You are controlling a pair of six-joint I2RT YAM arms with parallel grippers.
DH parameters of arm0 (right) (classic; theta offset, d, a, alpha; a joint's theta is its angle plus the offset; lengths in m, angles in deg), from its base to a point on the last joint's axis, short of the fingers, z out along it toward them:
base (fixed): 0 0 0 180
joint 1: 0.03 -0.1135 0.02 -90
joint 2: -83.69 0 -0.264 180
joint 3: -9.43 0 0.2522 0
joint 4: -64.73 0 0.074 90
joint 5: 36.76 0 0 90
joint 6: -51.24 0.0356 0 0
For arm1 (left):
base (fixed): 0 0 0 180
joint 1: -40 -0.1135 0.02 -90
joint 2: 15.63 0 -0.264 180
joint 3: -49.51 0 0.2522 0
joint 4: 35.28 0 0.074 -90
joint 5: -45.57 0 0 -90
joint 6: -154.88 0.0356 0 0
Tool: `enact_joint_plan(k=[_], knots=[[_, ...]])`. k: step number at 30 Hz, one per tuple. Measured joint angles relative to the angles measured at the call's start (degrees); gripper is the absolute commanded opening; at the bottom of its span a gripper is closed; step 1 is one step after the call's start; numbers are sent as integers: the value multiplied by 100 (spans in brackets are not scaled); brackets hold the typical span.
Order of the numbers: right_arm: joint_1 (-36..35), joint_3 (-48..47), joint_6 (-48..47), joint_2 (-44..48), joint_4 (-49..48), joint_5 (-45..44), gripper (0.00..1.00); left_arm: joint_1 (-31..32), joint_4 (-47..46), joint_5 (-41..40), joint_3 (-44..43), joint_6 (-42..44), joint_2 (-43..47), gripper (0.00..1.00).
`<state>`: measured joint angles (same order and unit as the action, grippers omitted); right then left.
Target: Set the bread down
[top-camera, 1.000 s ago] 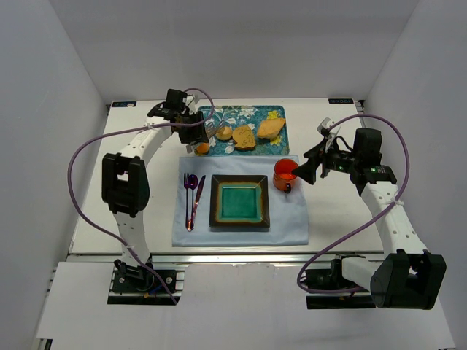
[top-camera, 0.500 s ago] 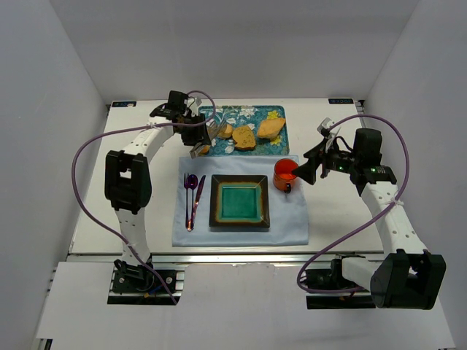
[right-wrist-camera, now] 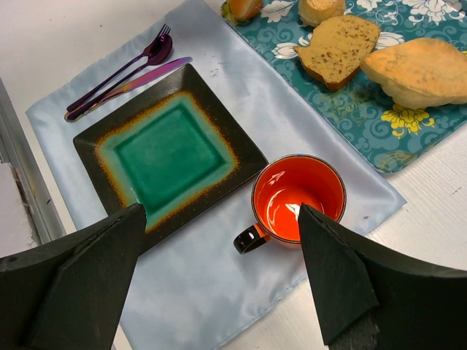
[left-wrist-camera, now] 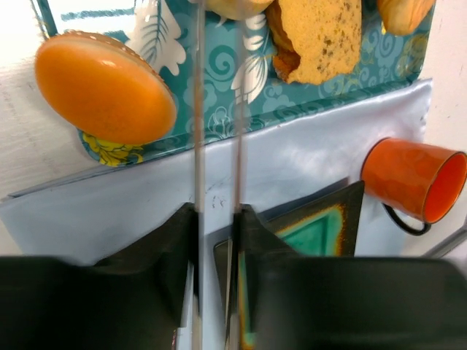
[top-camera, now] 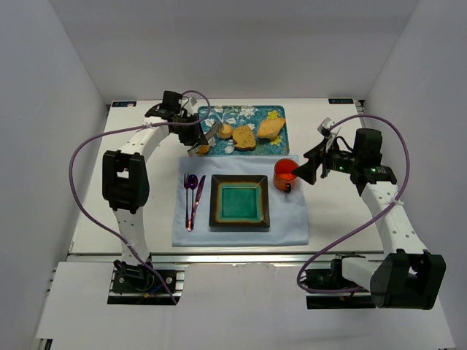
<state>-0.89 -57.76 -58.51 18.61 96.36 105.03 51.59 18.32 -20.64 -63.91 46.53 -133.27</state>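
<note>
Black left gripper [left-wrist-camera: 217, 215] closed on thin metal tongs [left-wrist-camera: 198, 109], blades narrowly apart, tips at a pale bread roll [top-camera: 224, 132] on the teal floral tray [left-wrist-camera: 343, 91] at the far side of the bench [top-camera: 321, 219]. Bread slice [left-wrist-camera: 321, 36] just beside. Right gripper [right-wrist-camera: 219, 211] wide open near an orange mug [right-wrist-camera: 299, 197].

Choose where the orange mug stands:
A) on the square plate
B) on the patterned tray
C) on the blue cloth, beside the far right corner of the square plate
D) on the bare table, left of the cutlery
C: the orange mug stands on the blue cloth, just off the far right corner of the square plate and nearer than the patterned tray.
</note>
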Motion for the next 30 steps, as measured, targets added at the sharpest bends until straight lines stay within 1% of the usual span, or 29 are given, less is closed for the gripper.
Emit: enact_joint_plan(k=[4, 8, 10, 15, 19, 24, 27, 30], knots=[[0, 0, 4, 0, 0, 4, 89, 2, -92, 129, 122, -68, 0, 15], [0, 0, 7, 2, 0, 7, 89, -13, -188, 234, 173, -164, 17, 6], [0, 0, 7, 2, 0, 7, 89, -50, -234, 271, 179, -214, 52, 3], [0, 0, 7, 9, 0, 28, 89, -151, -308, 407, 356, -304, 387, 2], [0, 0, 7, 48, 0, 35, 89, -243, -411, 540, 748, -339, 975, 2], [0, 0, 7, 74, 0, 76, 89, -299, -420, 866, 1731, -138, 2216, 2], [0, 0, 7, 74, 0, 92, 90, -271, -304, 1169, 2463, 96, 2959, 2], [0, 0, 4, 59, 2, 103, 89, -142, 2, 1349, 3165, 358, 3467, 3]])
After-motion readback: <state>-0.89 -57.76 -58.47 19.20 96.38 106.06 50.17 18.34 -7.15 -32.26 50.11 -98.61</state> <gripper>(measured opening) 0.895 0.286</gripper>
